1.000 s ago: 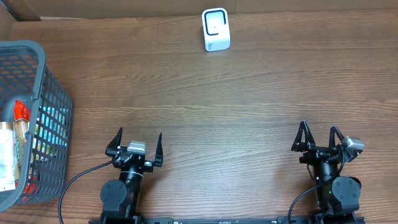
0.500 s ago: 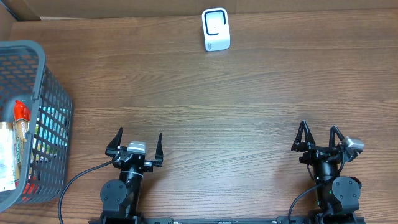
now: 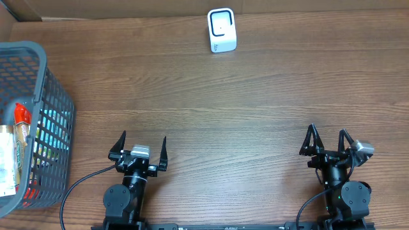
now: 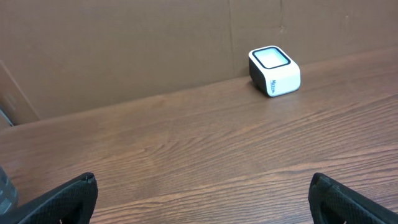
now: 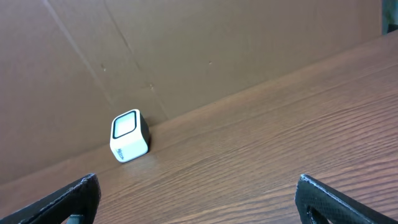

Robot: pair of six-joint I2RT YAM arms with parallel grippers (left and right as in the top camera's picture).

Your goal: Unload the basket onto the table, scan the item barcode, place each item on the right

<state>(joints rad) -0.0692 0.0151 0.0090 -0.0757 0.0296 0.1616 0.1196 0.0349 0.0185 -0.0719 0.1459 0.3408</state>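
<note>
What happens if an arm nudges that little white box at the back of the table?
The white box probably slides rather than rolls: it looks squat and blocky. Its shell seems rigid plastic, so likely stiff, and light enough to skid on the smooth table.

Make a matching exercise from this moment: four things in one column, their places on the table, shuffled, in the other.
1. scanner
2. basket
3. left claw
4. right claw

A. near edge, right side
B. far edge, middle
C. left edge
D. near edge, left of middle

Pairs: 1-B, 2-C, 3-D, 4-A
</note>
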